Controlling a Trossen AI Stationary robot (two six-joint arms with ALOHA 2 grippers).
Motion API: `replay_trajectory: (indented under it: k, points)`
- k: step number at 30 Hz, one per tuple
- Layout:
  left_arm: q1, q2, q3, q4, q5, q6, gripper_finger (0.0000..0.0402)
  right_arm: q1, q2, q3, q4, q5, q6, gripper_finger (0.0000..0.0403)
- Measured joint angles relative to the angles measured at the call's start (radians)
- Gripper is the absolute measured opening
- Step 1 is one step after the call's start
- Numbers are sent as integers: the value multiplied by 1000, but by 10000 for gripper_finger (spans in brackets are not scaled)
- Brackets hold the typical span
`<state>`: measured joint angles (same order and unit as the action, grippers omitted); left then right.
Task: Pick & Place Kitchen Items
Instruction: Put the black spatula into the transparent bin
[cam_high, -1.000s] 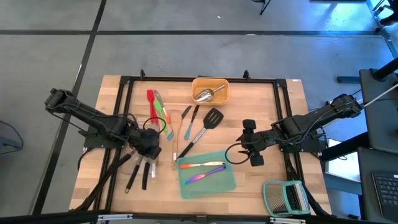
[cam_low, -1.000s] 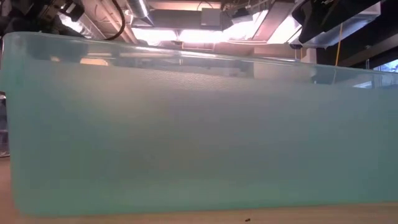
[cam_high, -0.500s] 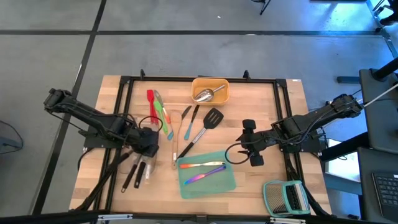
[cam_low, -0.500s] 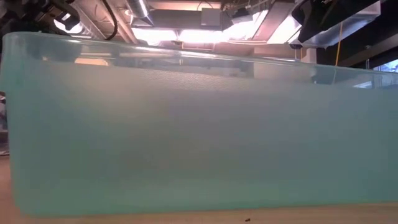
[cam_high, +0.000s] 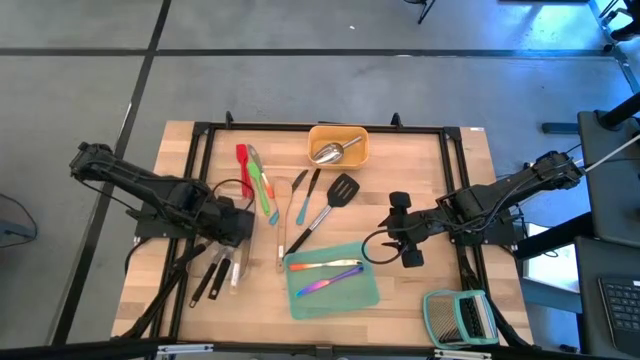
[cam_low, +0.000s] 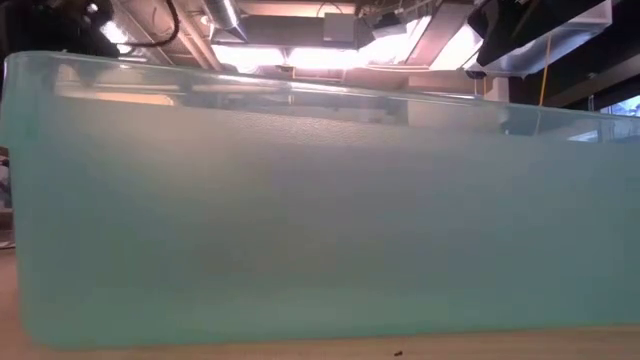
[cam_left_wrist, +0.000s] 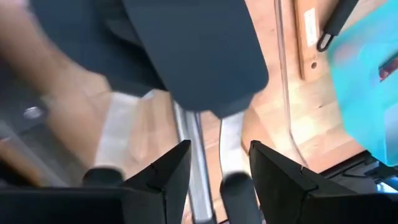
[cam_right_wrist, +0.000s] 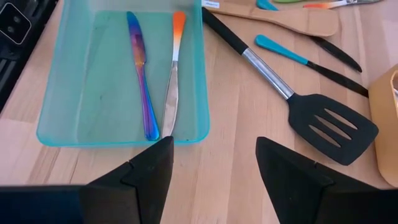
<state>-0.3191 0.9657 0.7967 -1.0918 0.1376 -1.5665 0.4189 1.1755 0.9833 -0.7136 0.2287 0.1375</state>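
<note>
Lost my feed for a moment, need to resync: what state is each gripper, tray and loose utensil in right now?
left gripper: open, above black-handled utensils lying on the table
right gripper: open, empty, beside teal tray
teal tray: holds two cutlery pieces, flat
yellow tray: holds steel scoop
slotted turner: flat on table

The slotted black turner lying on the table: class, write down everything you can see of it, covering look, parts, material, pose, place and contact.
The slotted black turner has a broad black head with three long slots, matte like plastic or nylon, a shiny steel neck and a black grip. It lies flat on the wooden table, diagonally, head toward the yellow tray without touching it, grip end running to the teal tray's corner. A teal-handled tool lies beside it. Neither gripper touches it; the right gripper sits nearby with open jaws.
</note>
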Motion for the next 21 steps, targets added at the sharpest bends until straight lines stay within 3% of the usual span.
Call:
replay_trajectory:
  k: [3, 9, 17, 21]
  points:
    - [0, 3, 65, -70, -29, 6, 157, -5, 0, 0, 0, 0, -2, 232]
    - [6, 14, 133, -94, -208, 90, 133, -15, 0, 0, 2, 0, -8, 232]
    - [74, 136, 99, -91, -189, 259, 13, -20, 0, 0, 19, -3, -15, 232]
    - [95, 195, 99, -83, -156, 314, 4, -20, 0, 0, 21, -4, -15, 232]
